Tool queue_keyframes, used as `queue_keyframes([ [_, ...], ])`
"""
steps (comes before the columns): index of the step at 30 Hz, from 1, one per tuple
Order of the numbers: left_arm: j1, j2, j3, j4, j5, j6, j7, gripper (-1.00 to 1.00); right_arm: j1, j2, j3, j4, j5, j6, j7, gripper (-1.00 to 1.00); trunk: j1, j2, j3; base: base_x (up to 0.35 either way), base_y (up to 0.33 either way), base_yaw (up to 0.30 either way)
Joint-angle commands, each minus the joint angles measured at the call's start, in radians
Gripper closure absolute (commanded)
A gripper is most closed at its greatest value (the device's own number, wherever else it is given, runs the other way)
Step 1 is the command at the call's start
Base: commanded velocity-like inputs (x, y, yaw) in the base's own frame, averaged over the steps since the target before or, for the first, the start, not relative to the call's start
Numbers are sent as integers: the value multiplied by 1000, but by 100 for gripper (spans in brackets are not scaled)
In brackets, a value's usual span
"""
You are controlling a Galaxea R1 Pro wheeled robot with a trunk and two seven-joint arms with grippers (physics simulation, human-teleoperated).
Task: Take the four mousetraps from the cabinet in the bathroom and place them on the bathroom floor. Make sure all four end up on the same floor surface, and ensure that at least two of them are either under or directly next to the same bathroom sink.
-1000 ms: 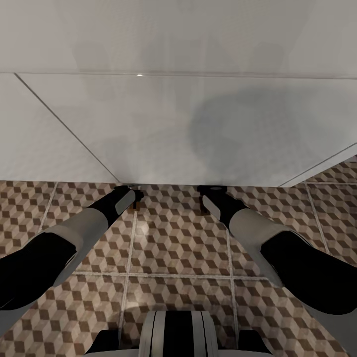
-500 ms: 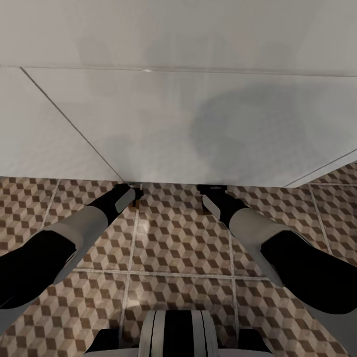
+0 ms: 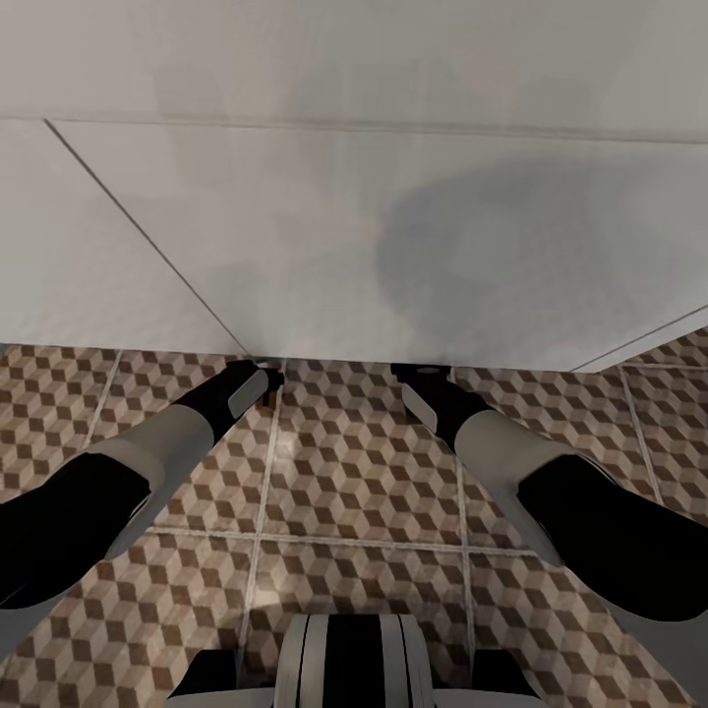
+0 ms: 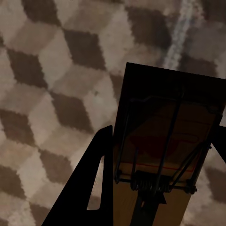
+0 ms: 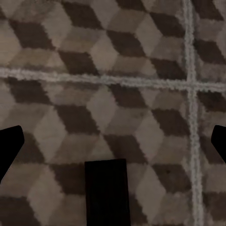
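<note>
Cube-patterned bathroom floor (image 3: 354, 492) meets a white wall whose base sits slightly higher than before; left end effector (image 4: 155, 155) grips a mousetrap (image 4: 165, 141), right end effector (image 5: 113, 141) spread wide.

white panel (image 3: 324, 246): broad, glossy, fills upper head view | seams: thin grey lines cross it, diagonal at left and right | shadow (image 3: 492, 256): soft grey patch at right-centre | lower edge: meets patterned tiles

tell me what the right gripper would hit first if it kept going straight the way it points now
Most likely the bathroom floor: the right gripper looks straight at the tiles with nothing in between, though depth is hard to judge.
</note>
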Motion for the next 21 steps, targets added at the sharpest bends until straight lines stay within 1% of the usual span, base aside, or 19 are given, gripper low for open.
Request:
queue_keyframes([
  [1, -52, 1, -4, -2, 10, 6, 11, 100, -34, 0, 9, -2, 2, 10, -6, -100, 0, 0, -1, 0, 0, 29],
  [8, -52, 1, -4, -2, 10, 6, 11, 100, -34, 0, 9, -2, 1, -7, -6, -100, 0, 0, -8, 0, 0, 44],
  [21, -52, -1, -4, -1, 10, 6, 11, 100, -34, 0, 11, -4, 2, -10, -6, -100, 0, 0, -9, 0, 0, 4],
])
